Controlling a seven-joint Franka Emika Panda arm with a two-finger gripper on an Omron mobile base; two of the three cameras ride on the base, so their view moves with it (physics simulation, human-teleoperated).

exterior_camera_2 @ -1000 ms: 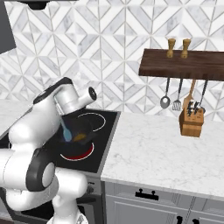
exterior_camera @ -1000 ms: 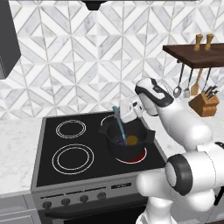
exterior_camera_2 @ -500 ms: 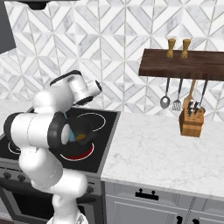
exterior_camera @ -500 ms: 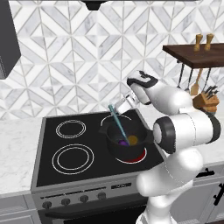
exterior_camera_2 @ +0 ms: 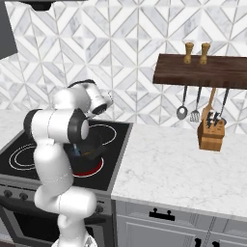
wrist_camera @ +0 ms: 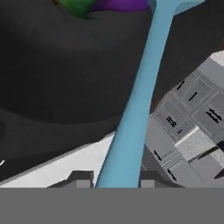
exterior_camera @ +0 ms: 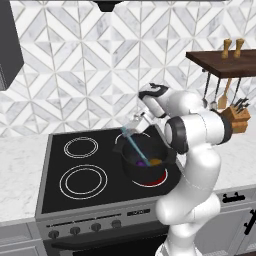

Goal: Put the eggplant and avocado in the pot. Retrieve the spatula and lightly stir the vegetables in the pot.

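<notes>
- The claw (exterior_camera: 134, 123) is pinching the top of the spatula (exterior_camera: 135, 146) handle — in the hand view the teal shaft (wrist_camera: 138, 103) rises between the two finger tips.
- The pot (exterior_camera: 145, 156) sits on the stove's front right burner; the blade reaches down inside it.
- The eggplant (exterior_camera: 141, 163) and avocado (exterior_camera: 156, 162) lie together on the pot's floor, by the blade.
- Risk: the grip is high on a long handle — a hard sweep could twist the spatula out of the pinch.
- Risk: pushing against the wall could shove the pot off its burner or flick a piece over the rim.
</notes>
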